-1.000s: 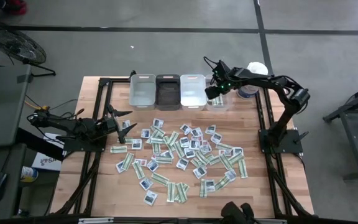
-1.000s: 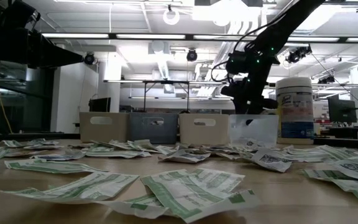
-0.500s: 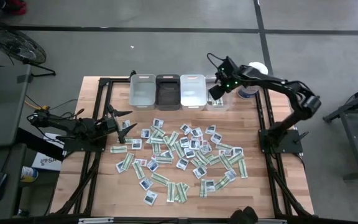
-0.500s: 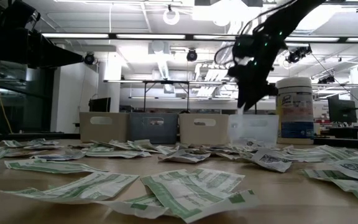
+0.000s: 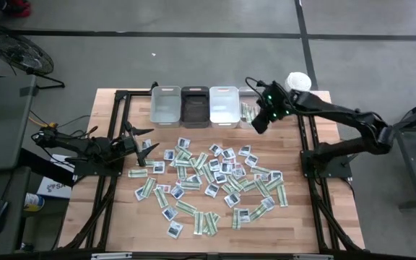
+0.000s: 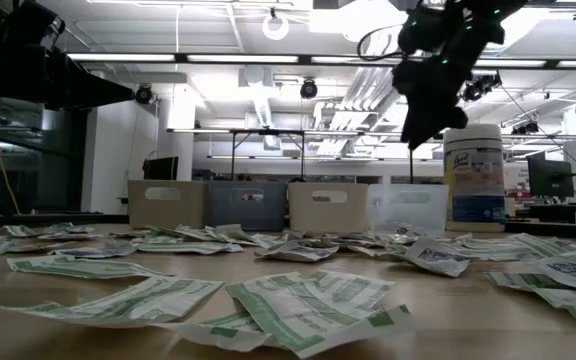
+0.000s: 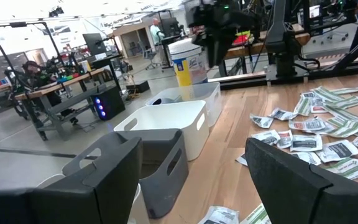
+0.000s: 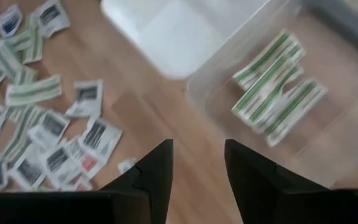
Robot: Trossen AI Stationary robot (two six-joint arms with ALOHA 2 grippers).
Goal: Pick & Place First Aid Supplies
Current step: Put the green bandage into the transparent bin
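The first aid supplies (image 5: 215, 177) lie scattered flat on the middle of the wooden table, as green-and-white strips and squarish white packets. A few green-and-white strips (image 8: 272, 81) lie inside the clear bin (image 5: 250, 114) at the far right of the bin row. My right gripper (image 5: 260, 123) hangs above the table just in front of that bin, pointing steeply down. It is open (image 8: 197, 155) with nothing between its fingers. My left gripper (image 5: 146, 141) waits open (image 7: 191, 162) at the table's left side, pointing level.
Next to the clear bin in the far row stand a pale bin (image 5: 166, 105), a dark bin (image 5: 195, 106) and a white bin (image 5: 224, 106). A tall white canister (image 6: 474, 178) stands at the far right corner. Bare wood shows along the table's near edge.
My right gripper has risen from just over the clear bin and drawn back toward the table's near edge and right side, rolling somewhat as it went. It carries nothing. The strips stay in the clear bin.
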